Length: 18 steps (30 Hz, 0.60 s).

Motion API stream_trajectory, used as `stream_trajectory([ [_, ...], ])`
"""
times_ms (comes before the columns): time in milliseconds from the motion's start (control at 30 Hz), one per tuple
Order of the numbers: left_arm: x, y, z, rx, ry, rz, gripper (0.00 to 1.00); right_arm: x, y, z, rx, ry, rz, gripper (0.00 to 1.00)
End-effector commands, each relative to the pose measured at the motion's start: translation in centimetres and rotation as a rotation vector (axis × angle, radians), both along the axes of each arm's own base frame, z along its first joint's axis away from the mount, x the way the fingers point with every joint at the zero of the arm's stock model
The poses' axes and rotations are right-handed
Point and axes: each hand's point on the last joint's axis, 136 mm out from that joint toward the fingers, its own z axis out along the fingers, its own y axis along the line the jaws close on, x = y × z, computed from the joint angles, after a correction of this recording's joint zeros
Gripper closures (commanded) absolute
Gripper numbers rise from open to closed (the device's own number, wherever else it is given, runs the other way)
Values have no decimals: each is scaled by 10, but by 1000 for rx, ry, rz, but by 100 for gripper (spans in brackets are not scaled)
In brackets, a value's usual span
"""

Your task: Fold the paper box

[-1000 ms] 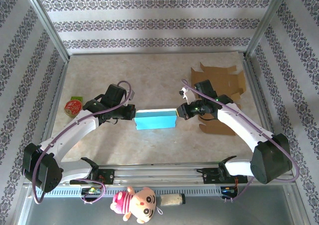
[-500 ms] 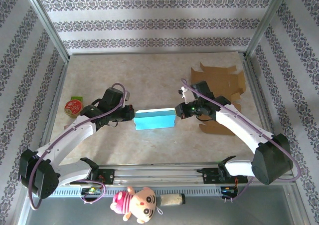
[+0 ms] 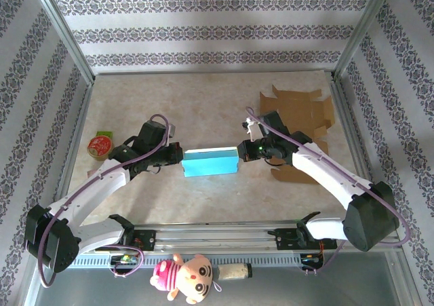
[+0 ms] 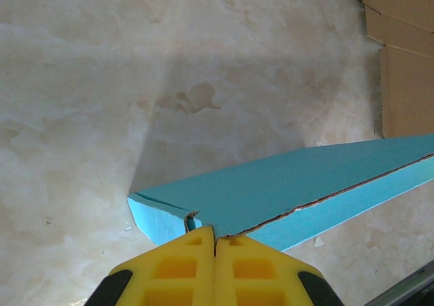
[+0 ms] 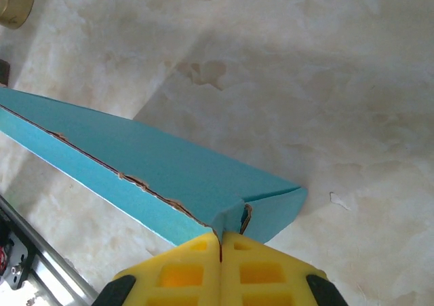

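I am holding the blue box [image 3: 211, 163] at the middle of the frame, one arm at each end. The left gripper [image 3: 179, 155] is pinching closed on its left corner and the right gripper [image 3: 242, 150] on its right corner, probably so the walls stay pressed together along the seam. The brown cardboard [image 3: 298, 109] is lying at the upper right, well apart
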Motion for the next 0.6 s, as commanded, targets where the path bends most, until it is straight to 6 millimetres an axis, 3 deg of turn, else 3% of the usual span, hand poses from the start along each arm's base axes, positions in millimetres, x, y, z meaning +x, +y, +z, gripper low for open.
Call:
stream_trajectory([
  [0,-22,7,-26,38,108,4,100,-20,-8,-28,-94,69,17,95],
  [467,-44,20,-57,138,197,31,100,-29,-14,-47,-233,15,71,92],
  [567,-44,24,-56,169,181,34,100,-29,-14,-42,-231,1,71,89],
])
